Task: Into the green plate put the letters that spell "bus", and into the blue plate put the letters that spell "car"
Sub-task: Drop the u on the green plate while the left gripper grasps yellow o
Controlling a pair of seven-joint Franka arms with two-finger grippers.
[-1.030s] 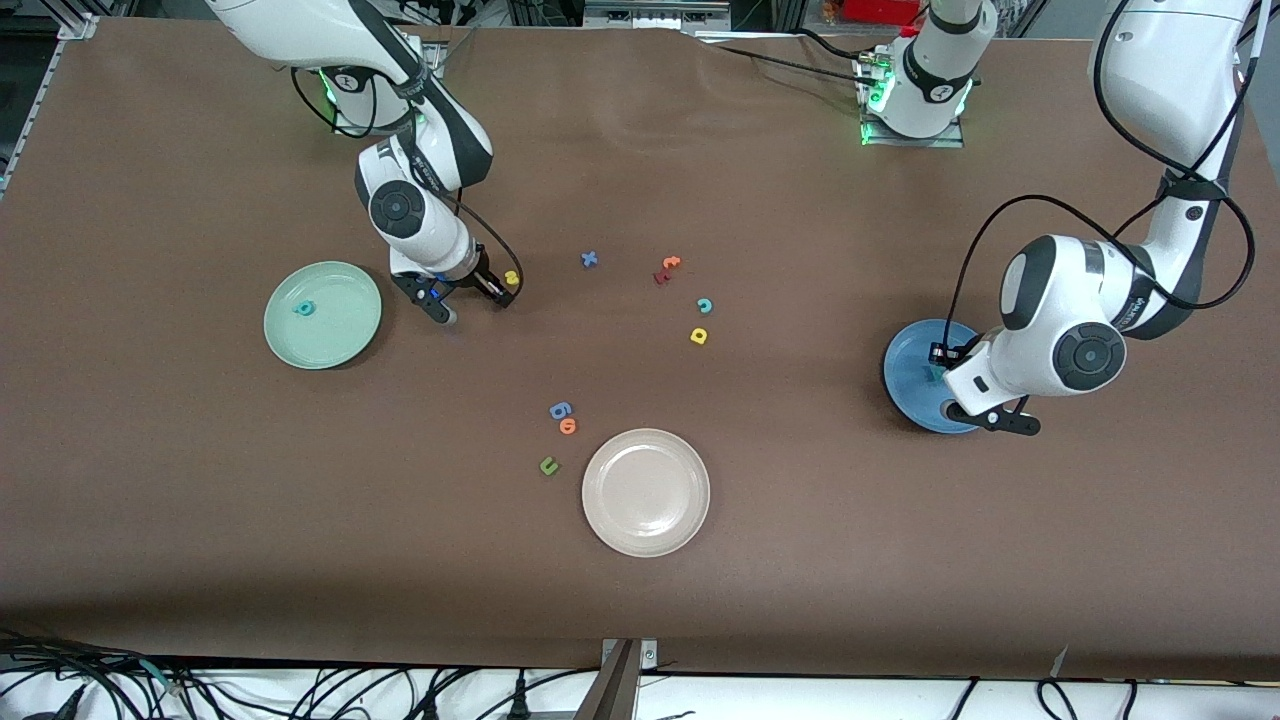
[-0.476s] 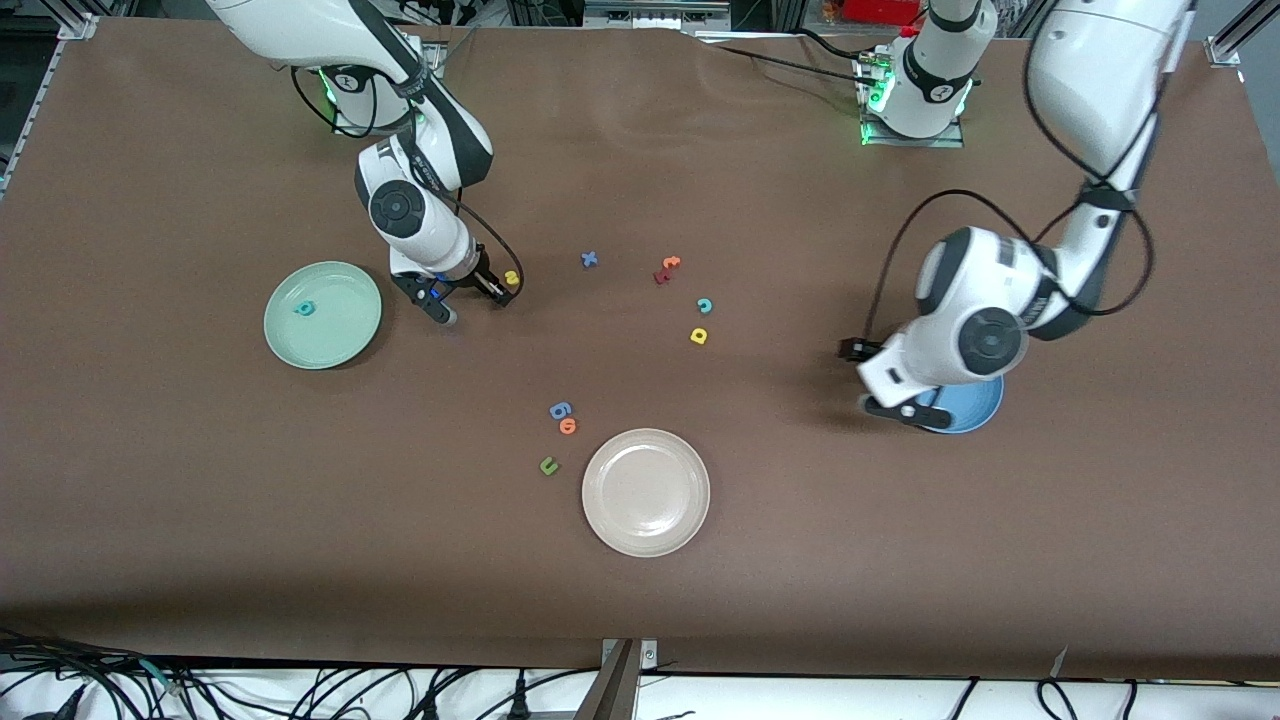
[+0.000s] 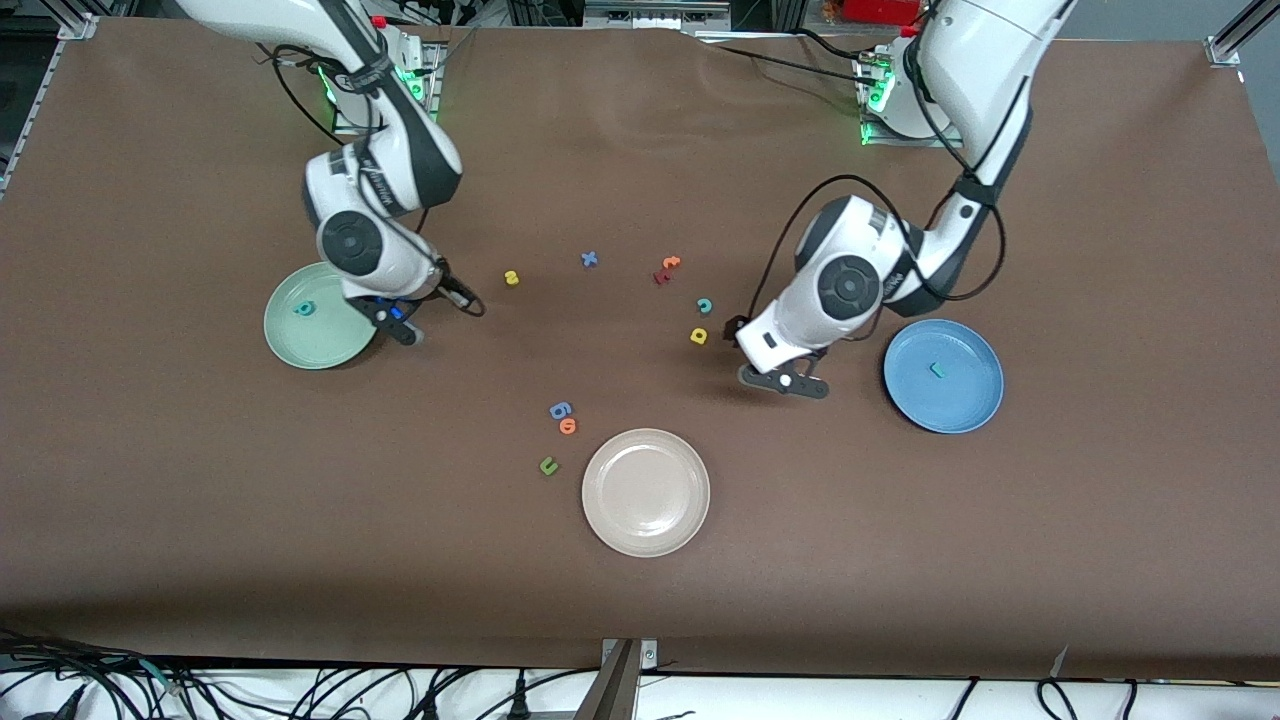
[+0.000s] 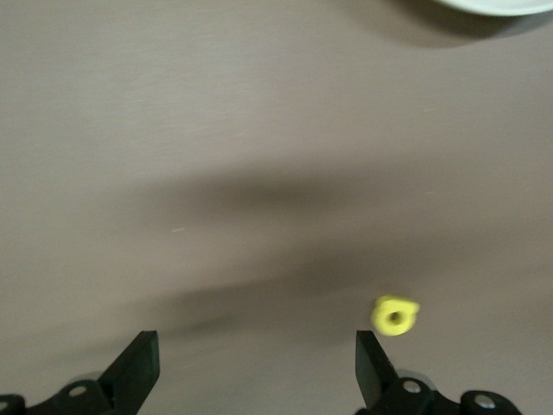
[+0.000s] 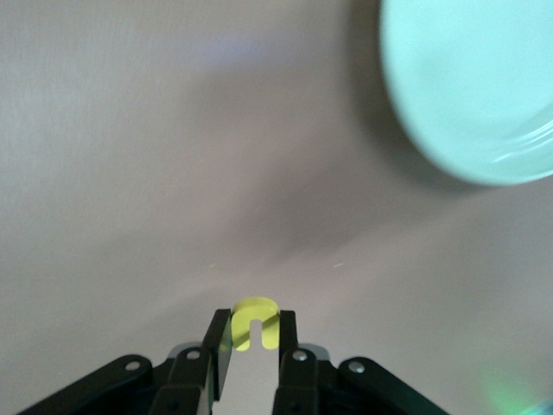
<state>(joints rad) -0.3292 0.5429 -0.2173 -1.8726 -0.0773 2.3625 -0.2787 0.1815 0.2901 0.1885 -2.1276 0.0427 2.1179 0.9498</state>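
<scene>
My right gripper (image 3: pixel 468 303) is shut on the yellow u (image 5: pixel 251 311), held between its fingers (image 5: pixel 288 322) over bare table beside the green plate (image 3: pixel 300 345). That plate (image 5: pixel 475 86) holds the teal b (image 3: pixel 304 309). The yellow s (image 3: pixel 511 278) lies on the table near this gripper. My left gripper (image 3: pixel 748 335) stands open and empty (image 4: pixel 257 354), with the yellow a (image 4: pixel 395 315) just outside one fingertip. The yellow a (image 3: pixel 699 336) and the teal c (image 3: pixel 704 306) lie on the table. The blue plate (image 3: pixel 965 400) holds the teal r (image 3: pixel 937 370).
A beige plate (image 3: pixel 645 491) sits nearer the front camera, its edge (image 4: pixel 492 4) showing in the left wrist view. Beside it lie a green u (image 3: pixel 548 465), an orange o (image 3: pixel 568 426) and a blue g-shaped piece (image 3: pixel 560 410). A blue x (image 3: pixel 589 259) and an orange-red pair (image 3: pixel 666 269) lie mid-table.
My left arm swung from over the blue plate to the yellow a, opening and leaving the teal r in the plate. My right gripper moved with the yellow u toward the green plate.
</scene>
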